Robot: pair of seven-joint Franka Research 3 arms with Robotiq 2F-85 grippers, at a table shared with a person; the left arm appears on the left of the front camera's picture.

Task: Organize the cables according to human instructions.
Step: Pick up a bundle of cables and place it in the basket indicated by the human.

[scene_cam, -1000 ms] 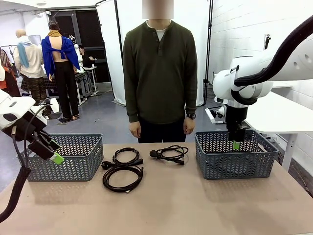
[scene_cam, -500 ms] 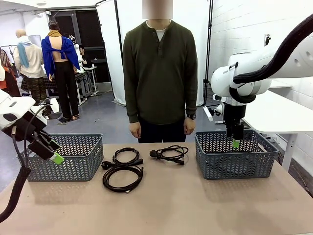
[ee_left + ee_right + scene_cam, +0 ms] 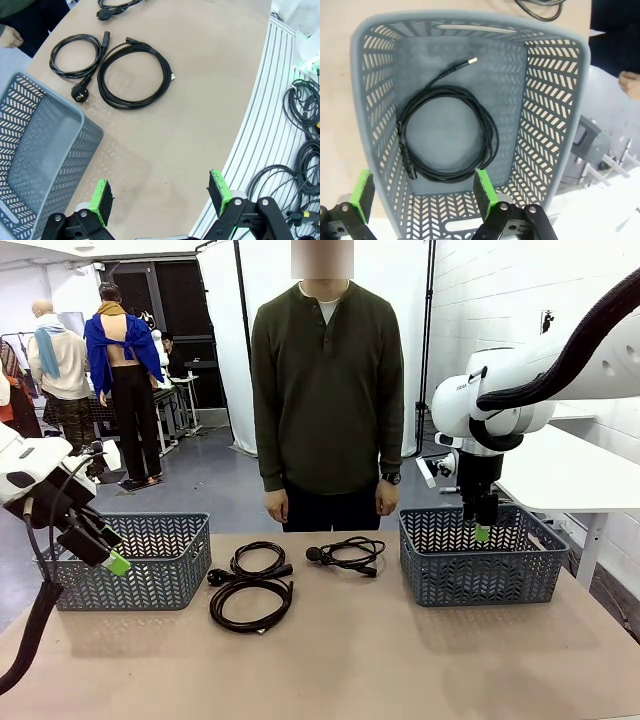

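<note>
Right wrist view had the right gripper (image 3: 422, 192) hanging over the right basket (image 3: 470, 22), its green pads spread wide with nothing between them. Straight ahead of the fingers, on the basket floor, lay the fourth cable (image 3: 447, 132), a loose black coil with one thin plug end pointing away from the gripper toward the far wall. Past that wall a scrap of another cord showed on the table. Off to one side, beyond the basket, was the person's hand (image 3: 630, 80).

Seen from the front, the same gripper pointed straight down over the basket's opening. The person (image 3: 327, 390) stood across the table (image 3: 350, 660) beyond both arms, with both arms hanging down.

The left gripper (image 3: 160, 192) was also spread wide and empty, held tilted above bare tabletop. The left basket (image 3: 35, 150) sat close to one side of it, its near corner just beyond one pad. Farther out ahead of the fingers lay the large coil (image 3: 135, 75). Just beside that coil, on the basket's side, lay the smaller coil (image 3: 75, 55), which ended in a round plug. Whether those two touched could not be told. The third cable (image 3: 117, 4) lay farther still from the gripper, cut off by the picture's top edge. In the front view all three lay on the table between the two baskets, well apart from either gripper.
</note>
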